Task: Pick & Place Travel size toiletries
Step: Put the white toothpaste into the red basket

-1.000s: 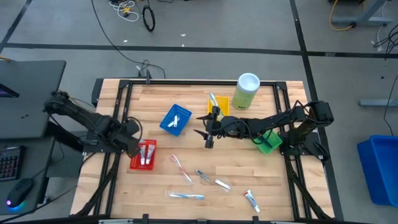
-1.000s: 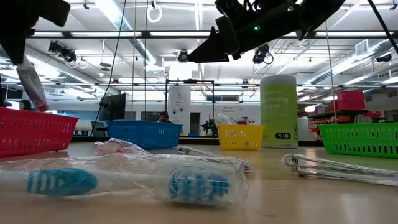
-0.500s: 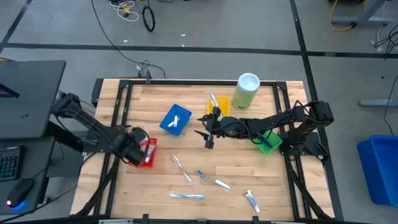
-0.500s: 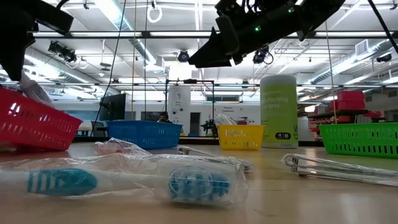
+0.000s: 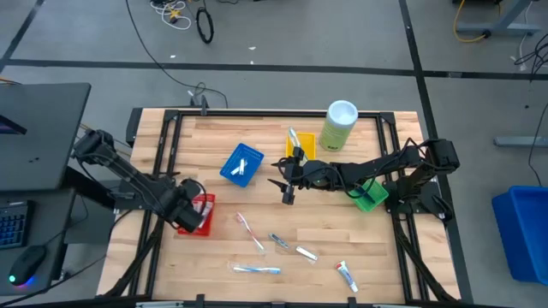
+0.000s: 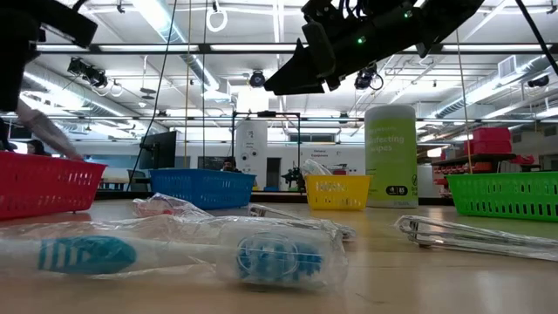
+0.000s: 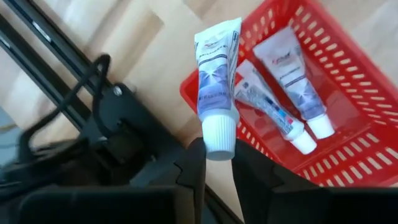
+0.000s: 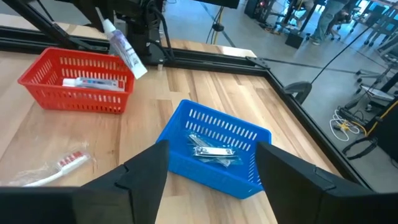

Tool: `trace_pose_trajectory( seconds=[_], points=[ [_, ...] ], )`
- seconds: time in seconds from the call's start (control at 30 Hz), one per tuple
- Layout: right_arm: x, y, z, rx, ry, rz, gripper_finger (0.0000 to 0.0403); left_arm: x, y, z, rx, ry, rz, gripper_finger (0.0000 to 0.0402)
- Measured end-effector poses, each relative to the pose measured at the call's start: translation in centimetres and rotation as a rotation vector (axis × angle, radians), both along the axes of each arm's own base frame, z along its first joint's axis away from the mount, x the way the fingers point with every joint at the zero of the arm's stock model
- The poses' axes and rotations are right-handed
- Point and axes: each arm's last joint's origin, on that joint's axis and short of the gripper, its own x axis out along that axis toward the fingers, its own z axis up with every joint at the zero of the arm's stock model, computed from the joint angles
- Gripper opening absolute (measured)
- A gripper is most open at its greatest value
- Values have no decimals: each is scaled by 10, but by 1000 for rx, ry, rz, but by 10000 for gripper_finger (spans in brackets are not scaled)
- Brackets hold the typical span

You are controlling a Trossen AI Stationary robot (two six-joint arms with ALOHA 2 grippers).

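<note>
My left gripper [image 5: 187, 212] is at the red tray's [image 5: 199, 214] left side, shut on a white mini tube [image 7: 215, 81] with blue marks. Two more white tubes [image 7: 292, 93] lie in the red tray. My right gripper [image 5: 287, 181] is open and empty above the table's middle, between the blue tray [image 5: 242, 164] and the yellow tray [image 5: 300, 144]. A pink toothbrush [image 5: 250, 231], a teal toothbrush [image 5: 257, 269], small packets [image 5: 291, 248] and a tube [image 5: 346, 275] lie on the wood near the front edge. My left gripper pinches the tube's white cap end [image 7: 219, 135] between its two fingers. The fingers come from above, and the tube slants down from them with its crimped end [image 8: 140, 70] lowest. The tube is lifted clear, over the red tray's corner.
A tall pale-green canister [image 5: 340, 125] with a white lid stands at the back right. A green tray [image 5: 371, 195] sits under the right arm. The blue tray holds a packaged item [image 8: 211, 149]. Dark frame bars [image 5: 154, 248] run along the table's sides.
My left gripper has shifted slightly toward the near edge at the red tray, and the tube it holds has tipped further over. The red tray tipped up at one side half a second ago and sits level again. My right arm has kept still.
</note>
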Motion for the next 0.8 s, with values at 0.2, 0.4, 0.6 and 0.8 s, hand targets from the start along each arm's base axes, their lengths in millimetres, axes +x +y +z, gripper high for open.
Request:
trace_pose_trajectory(
  seconds=[0.2,0.4,0.6,0.8],
  points=[
    [0,0,0,-1,1,-3,259,4,-6,25,19,-92,-25,69],
    [0,0,0,-2,4,-3,259,5,-22,34,-102,-139,56,73],
    [0,0,-1,-2,5,-3,245,7,-37,21,-45,-97,99,81],
    [0,0,-1,-1,5,-3,237,20,-46,2,48,-78,147,83]
  ],
)
